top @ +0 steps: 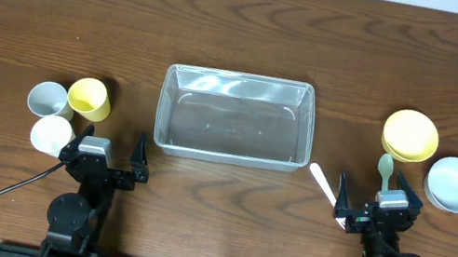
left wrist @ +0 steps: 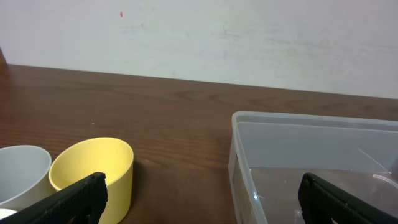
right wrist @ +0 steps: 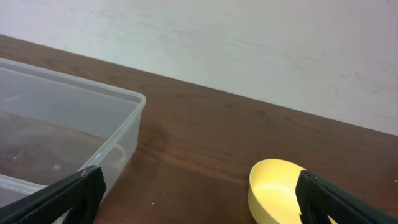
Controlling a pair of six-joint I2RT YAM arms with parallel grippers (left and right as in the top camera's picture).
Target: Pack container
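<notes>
Even, fairly bright light from above leaves only short, soft shadows on the desk [top: 248, 18], white glare streaks the far wall of the tub [top: 242, 82], and both wrist views look soft, the dark fingers [left wrist: 74, 198] in their lower corners blurred.

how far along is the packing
Not started. The container is empty. The left hand and right hand are open, holding nothing. Presumably left to pack: yellow cup, grey cup, white cup, yellow bowl, white bowls, two spoons.
</notes>
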